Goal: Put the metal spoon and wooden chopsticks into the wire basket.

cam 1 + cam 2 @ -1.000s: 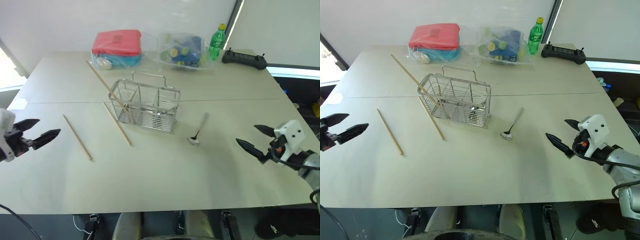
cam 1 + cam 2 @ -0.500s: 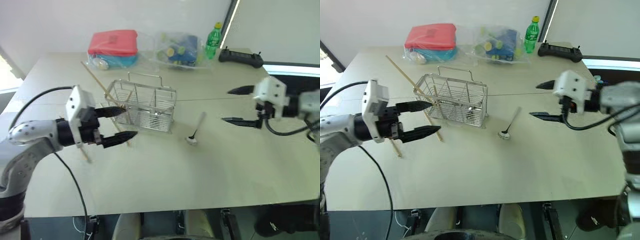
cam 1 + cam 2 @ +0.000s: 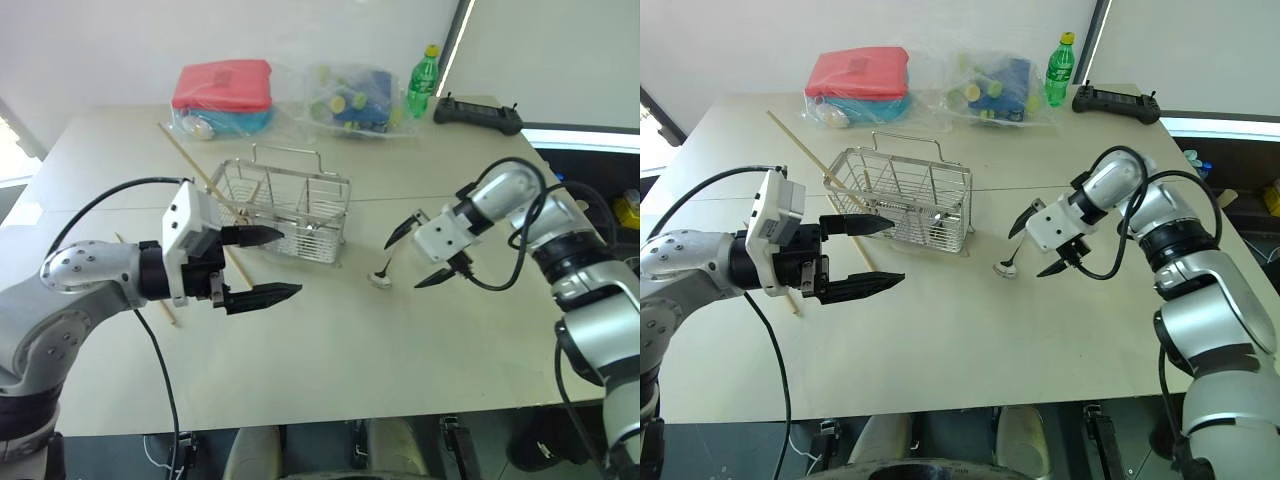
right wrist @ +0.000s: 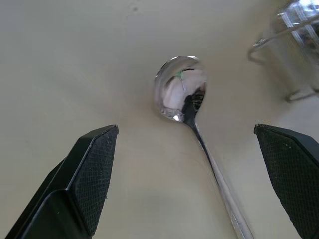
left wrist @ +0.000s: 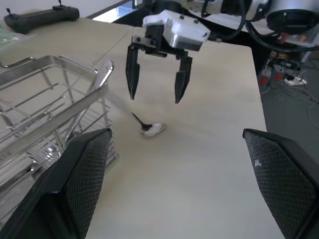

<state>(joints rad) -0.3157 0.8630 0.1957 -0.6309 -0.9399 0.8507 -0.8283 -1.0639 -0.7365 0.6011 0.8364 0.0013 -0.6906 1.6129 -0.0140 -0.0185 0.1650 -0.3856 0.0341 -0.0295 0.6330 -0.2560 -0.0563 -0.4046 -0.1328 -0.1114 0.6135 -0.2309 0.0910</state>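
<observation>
The left gripper [image 3: 262, 265], jaws wide and empty, hovers just left of the wire basket [image 3: 285, 215]. One wooden chopstick [image 3: 190, 160] leans against the basket's left end; a second lies on the table [image 3: 330, 350] beside that end, and a third lies further left, partly hidden by the left arm. A utensil handle shows inside the basket in the left wrist view. The metal spoon [image 3: 384, 277] lies on the table right of the basket. The right gripper [image 3: 425, 253], jaws wide and empty, points down over the spoon. Behind stand two clear plastic bags [image 3: 362, 100] of items, a green bottle [image 3: 421, 83] and a black controller [image 3: 477, 115]; no writing is legible.
</observation>
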